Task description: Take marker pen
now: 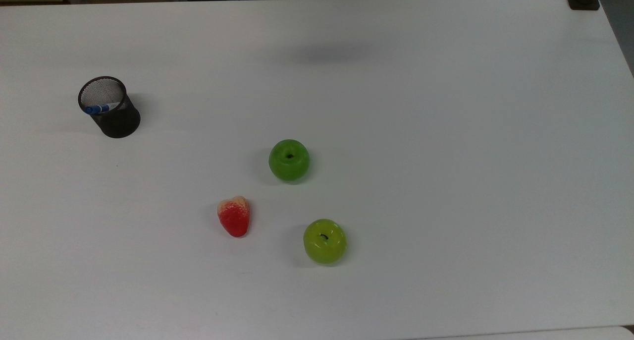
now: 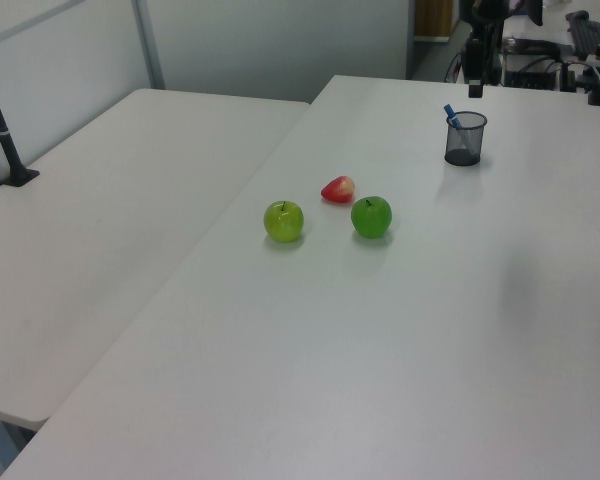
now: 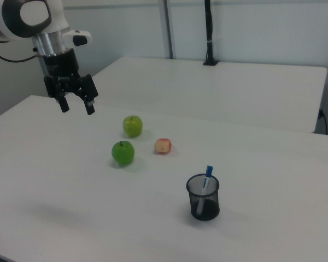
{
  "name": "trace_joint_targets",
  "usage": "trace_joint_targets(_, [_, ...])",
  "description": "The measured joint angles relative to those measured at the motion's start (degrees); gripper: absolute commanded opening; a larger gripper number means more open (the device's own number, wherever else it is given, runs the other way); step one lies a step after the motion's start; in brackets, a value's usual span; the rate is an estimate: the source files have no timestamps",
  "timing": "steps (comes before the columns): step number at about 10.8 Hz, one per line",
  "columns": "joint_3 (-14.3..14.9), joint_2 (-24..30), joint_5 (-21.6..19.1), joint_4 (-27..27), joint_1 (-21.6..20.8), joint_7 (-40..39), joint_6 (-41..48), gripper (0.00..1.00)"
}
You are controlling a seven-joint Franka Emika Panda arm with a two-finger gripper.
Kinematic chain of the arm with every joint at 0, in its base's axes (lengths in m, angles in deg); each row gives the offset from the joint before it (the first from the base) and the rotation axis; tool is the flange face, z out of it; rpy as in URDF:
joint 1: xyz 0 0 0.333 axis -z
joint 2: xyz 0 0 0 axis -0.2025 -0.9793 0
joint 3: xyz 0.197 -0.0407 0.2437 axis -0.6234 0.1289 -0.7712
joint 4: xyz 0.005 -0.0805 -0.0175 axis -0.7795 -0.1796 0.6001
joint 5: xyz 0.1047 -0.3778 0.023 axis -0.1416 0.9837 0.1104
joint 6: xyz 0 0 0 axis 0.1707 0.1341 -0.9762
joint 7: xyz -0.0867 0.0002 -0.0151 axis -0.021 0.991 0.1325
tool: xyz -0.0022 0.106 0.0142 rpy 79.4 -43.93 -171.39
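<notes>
The marker pen (image 1: 100,108) has a white barrel and a blue cap, and it stands tilted inside a black mesh cup (image 1: 115,116) at the top view's left. Its blue cap (image 3: 209,171) pokes above the cup's rim (image 3: 203,183) in the right view, and the pen (image 2: 451,116) also sticks out of the cup (image 2: 465,140) in the left view. My gripper (image 3: 76,106) hangs open in the air at the right view's upper left, well above the table and far from the cup, with nothing between its fingers.
Two green apples (image 1: 289,160) (image 1: 325,241) and a red strawberry (image 1: 235,216) lie mid-table on the white table (image 1: 446,132). A second white table (image 2: 100,230) adjoins it. A black post (image 3: 208,33) stands at the back in the right view.
</notes>
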Motion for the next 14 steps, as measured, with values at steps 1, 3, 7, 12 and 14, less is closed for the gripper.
trace_joint_targets(1, [0.0,0.0,0.0,0.0,0.0,0.0,0.0,1.0])
trace_joint_targets(3, [0.0,0.0,0.0,0.0,0.4,0.0,0.0,1.0])
trace_joint_targets(7, [0.0,0.0,0.0,0.0,0.6,0.0,0.0,1.0])
trace_joint_targets(12, [0.0,0.0,-0.3,0.0,0.8,0.0,0.0,1.0])
trace_joint_targets(14, [0.0,0.0,-0.8,0.0,1.2,0.0,0.0,1.0])
